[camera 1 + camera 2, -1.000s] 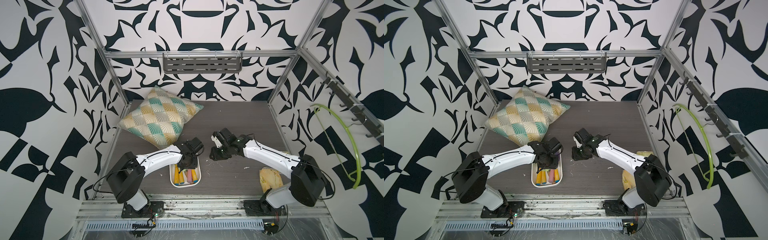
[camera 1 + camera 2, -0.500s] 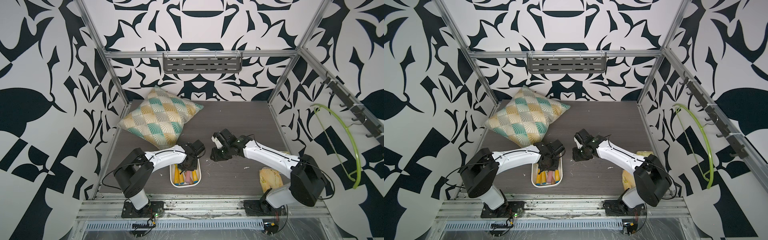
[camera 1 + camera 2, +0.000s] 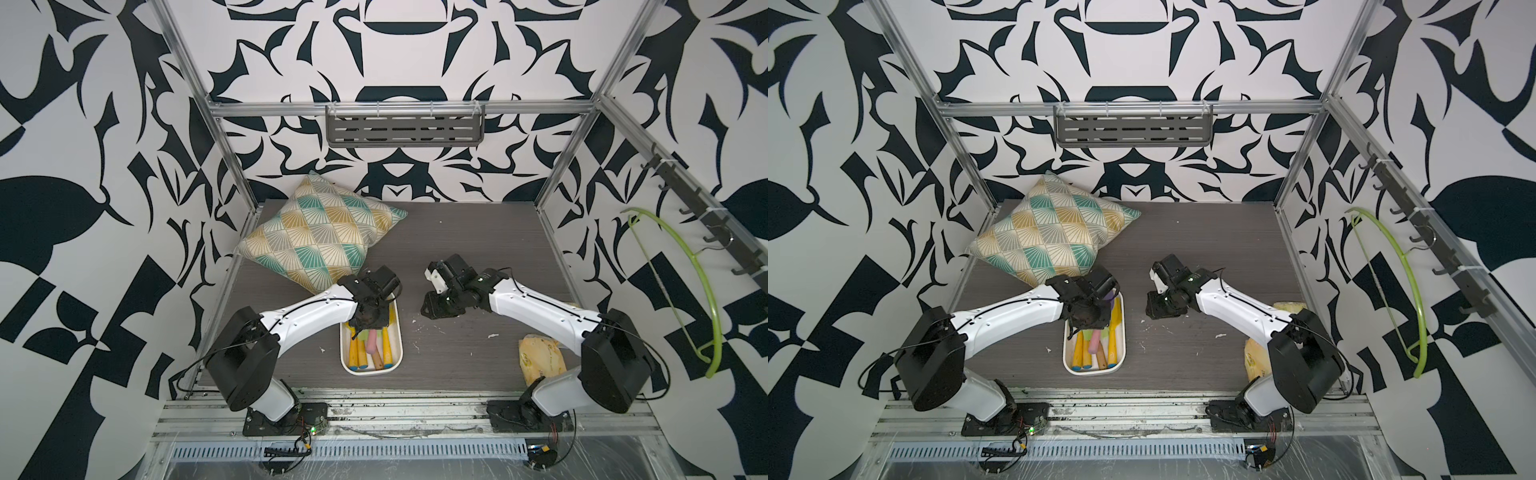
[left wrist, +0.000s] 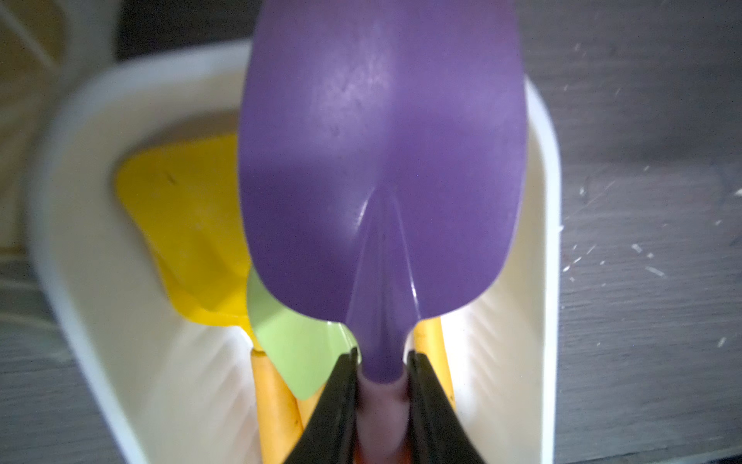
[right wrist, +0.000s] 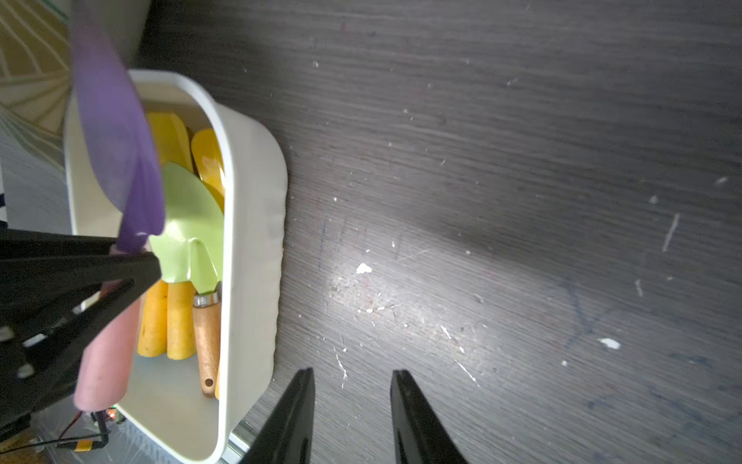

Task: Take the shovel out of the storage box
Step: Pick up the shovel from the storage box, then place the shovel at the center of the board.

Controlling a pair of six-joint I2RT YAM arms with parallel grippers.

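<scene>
- The left gripper (image 4: pixel 382 356) is seen in the left wrist view with its jaws pinched on the neck of the purple shovel (image 4: pixel 381 140), where the blade meets the pink handle (image 5: pixel 106 353).
- The purple shovel is held above the storage box (image 5: pixel 249 225). Its blade is tilted up above the rim and over the far end of the tub, and its handle is over the inside.
- The storage box (image 3: pixel 372 371) is found on the dark table (image 3: pixel 457 232), near the front edge and between the two arms.
- Inside the box, a green trowel (image 5: pixel 188 225) with a wooden handle and three yellow shovels (image 4: pixel 180 221) are seen lying below the purple blade.
- The right gripper (image 5: pixel 353 373) is held over bare tabletop just beside the box. Its jaws are partly spread and nothing is gripped between them.
- A patterned cushion (image 3: pixel 320 237) is placed at the back left of the table, near the box.
- A yellowish bag (image 3: pixel 540 357) is seen beside the right arm's base.
</scene>
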